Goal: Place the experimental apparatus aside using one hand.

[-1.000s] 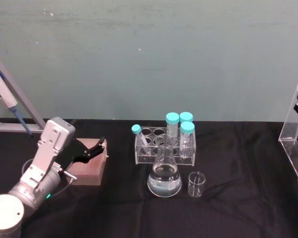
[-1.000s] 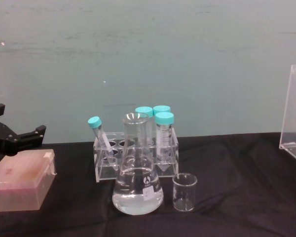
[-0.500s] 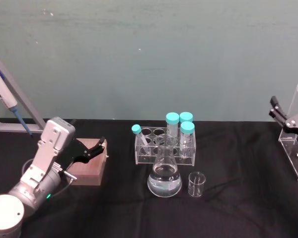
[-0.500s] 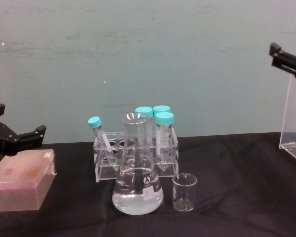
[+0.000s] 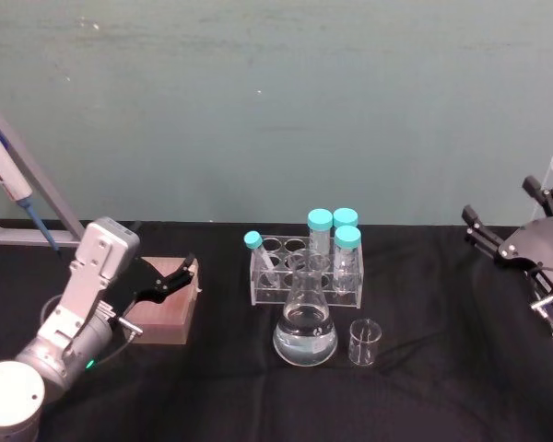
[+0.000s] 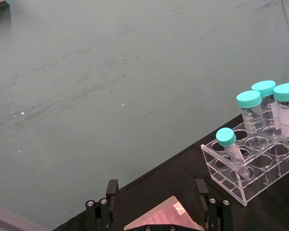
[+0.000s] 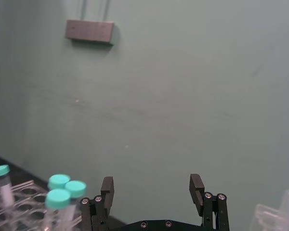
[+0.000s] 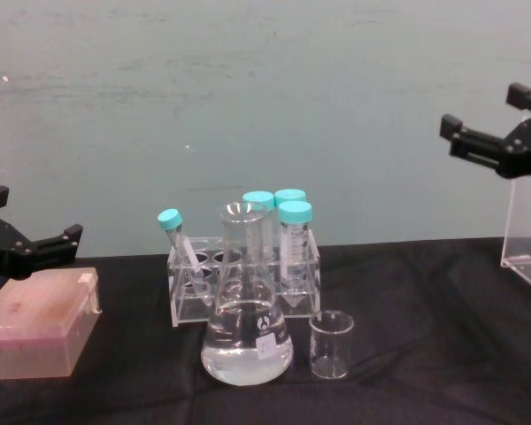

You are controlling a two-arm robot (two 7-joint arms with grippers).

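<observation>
A conical flask [image 5: 305,324] with clear liquid stands mid-table, and a small empty beaker [image 5: 365,343] sits just to its right. The flask [image 8: 246,329] and beaker [image 8: 331,345] stand nearest in the chest view. A tall clear acrylic stand [image 8: 524,221] is at the right edge. My right gripper [image 5: 502,210] hovers open and empty in the air in front of that stand, well right of the flask; its two fingers [image 7: 107,186] are spread apart. My left gripper [image 5: 177,276] rests open over a pink box [image 5: 166,299] at the left.
Behind the flask is a clear tube rack [image 5: 306,274] holding several teal-capped tubes. A blue-and-white pipette [image 5: 7,175] leans on a grey frame at the far left. Black cloth covers the table, and a green wall stands behind it.
My right gripper has come in from the right edge and moved left and down, now in front of the acrylic stand. The left arm and the glassware have not moved.
</observation>
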